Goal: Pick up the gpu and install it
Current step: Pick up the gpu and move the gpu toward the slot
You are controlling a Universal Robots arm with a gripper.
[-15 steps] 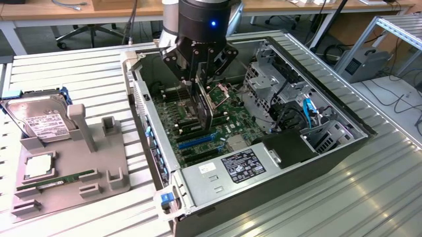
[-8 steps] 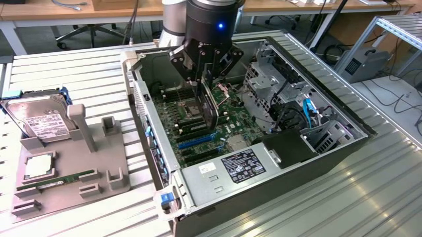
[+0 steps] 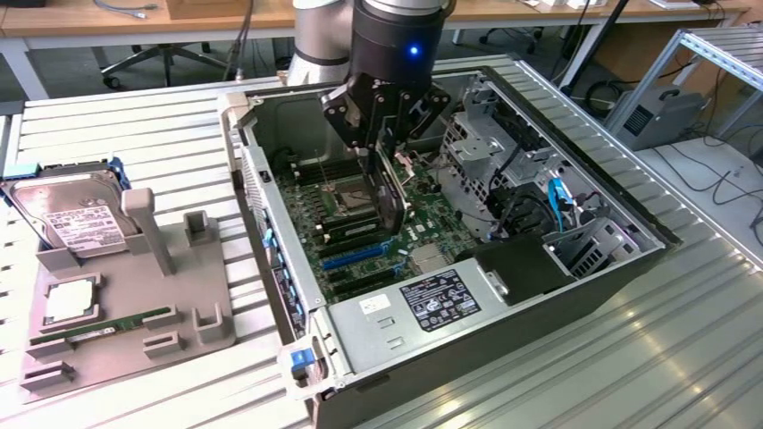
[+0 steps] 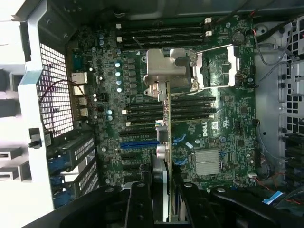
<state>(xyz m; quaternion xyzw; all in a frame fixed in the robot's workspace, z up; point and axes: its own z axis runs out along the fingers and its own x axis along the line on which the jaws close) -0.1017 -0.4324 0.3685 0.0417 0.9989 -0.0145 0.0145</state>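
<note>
A: Quick one. Which step?

B: The pick is done and the install is in hand. The pincer (image 3: 384, 134) is closed on the gpu (image 3: 390, 201), gripping its upper edge. The card hangs straight below the fingers, upright, thin edge toward the wrist camera.

A: Over what?

B: It's inside the open case (image 3: 513, 375). The motherboard (image 4: 223, 123) is directly beneath the pincer. The blue slot (image 4: 139, 144) lies just beside the card's line, a little off to one side of the pincer.

A: Seated?

B: I'd say no. The card looks to be above the board, not down in any slot. I can't tell if its bottom edge touches anything, because the card hides it.

A: Other parts?

B: The hard drive (image 3: 74, 219) and RAM stick (image 3: 102, 329) sit well away from the pincer, outside the case on a grey holder (image 3: 131, 281). Neither is involved.

A: What does the move ahead call for?

B: My judgement: get the connector edge square over the slot and keep the card upright. Then it takes a straight, even press. Any tilt risks catching the neighbouring slots.

A: Progress?

B: Past halfway, I'd guess.
</note>
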